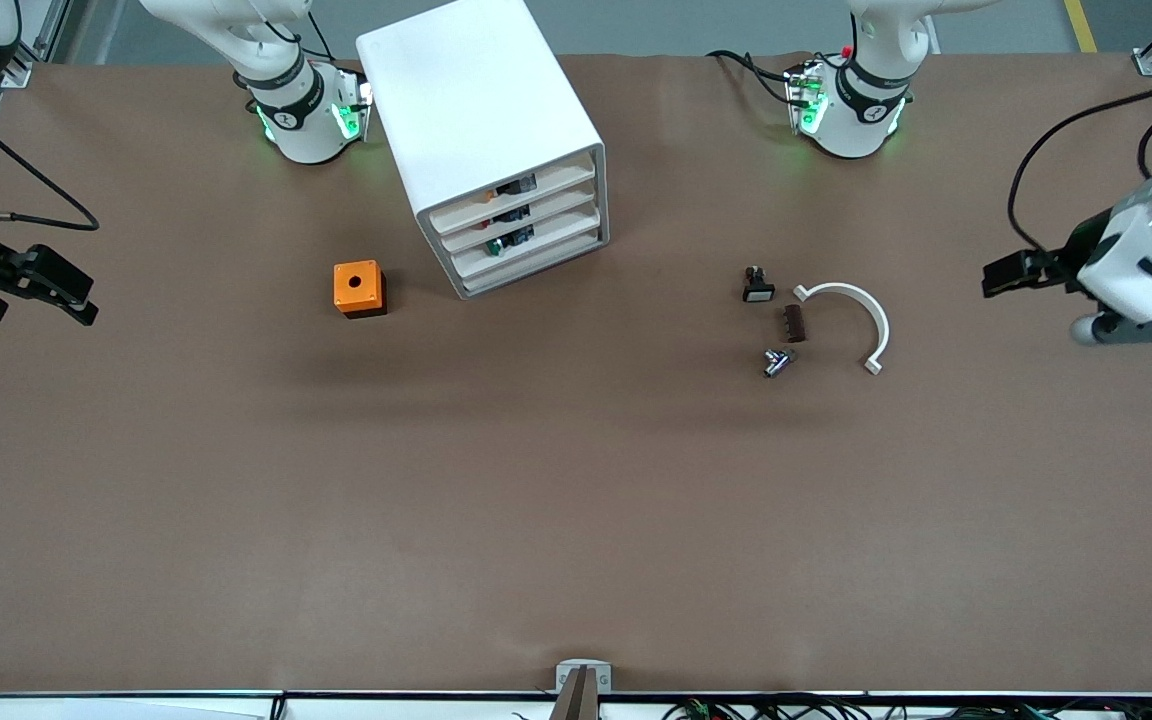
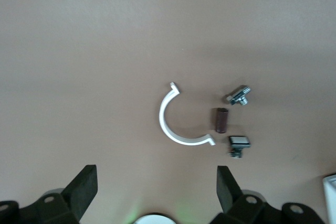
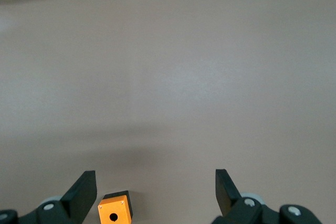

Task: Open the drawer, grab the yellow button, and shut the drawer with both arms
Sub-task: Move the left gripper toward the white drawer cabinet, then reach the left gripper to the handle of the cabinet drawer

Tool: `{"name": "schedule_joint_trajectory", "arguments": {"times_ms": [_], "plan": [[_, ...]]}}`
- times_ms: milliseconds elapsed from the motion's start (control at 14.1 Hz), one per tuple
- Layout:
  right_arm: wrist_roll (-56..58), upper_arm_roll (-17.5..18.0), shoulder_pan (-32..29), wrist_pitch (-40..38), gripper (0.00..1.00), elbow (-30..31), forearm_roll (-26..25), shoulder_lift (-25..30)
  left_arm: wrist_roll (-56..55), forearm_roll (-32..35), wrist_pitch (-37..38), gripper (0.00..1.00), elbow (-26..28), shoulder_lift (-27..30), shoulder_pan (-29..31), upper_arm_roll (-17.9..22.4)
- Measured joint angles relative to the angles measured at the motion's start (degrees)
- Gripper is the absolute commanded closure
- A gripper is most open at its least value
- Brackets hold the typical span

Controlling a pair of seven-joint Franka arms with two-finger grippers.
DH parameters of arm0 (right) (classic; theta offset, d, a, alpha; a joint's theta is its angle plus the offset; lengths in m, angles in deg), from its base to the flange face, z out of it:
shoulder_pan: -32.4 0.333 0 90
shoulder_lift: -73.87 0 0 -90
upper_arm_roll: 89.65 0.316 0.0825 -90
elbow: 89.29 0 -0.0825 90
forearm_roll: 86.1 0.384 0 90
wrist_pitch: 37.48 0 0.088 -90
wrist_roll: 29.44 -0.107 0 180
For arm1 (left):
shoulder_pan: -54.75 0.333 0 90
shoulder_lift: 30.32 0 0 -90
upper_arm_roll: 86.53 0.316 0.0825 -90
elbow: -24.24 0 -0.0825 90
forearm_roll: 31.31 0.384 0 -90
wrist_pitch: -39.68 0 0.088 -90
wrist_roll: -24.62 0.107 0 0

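White top drawer (image 1: 514, 190) upper centre sits shut; my left gripper (image 2: 157, 187) is moving and right gripper (image 3: 156, 190) parked, both released at frame edges, clearing access

Matt brown table (image 1: 576, 480) covering, smooth; white cabinet (image 1: 466, 90) looks like satin plastic. Glossy white arm (image 1: 1151, 235) shells, matt black fittings. Small bolt (image 2: 239, 96): shiny metal, prob. steel. Curved clip (image 2: 176, 124): smooth white plastic.

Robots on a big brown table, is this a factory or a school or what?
Probably a robot lab. Two arms are fixed to the table, their open left gripper moving and right gripper waiting at its ends. A white cabinet, an orange cube and small parts are laid out for practice.
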Motion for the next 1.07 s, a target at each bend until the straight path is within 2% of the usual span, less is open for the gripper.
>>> {"name": "schedule_joint_trajectory", "arguments": {"times_ms": [285,711,1067], "plan": [[0.0,0.0,0.0,0.0,0.00,0.0,0.0,0.0,-15.8,-3.2,-0.2,0.00,-0.1,-4.6,-1.6,-1.1],[0.0,0.0,0.0,0.0,0.00,0.0,0.0,0.0,-41.3,-3.7,-0.8,0.00,-1.7,-11.5,-10.9,-1.7],[0.0,0.0,0.0,0.0,0.00,0.0,0.0,0.0,-61.8,-8.4,-0.9,0.00,-3.3,-17.3,-16.5,-1.8]]}}
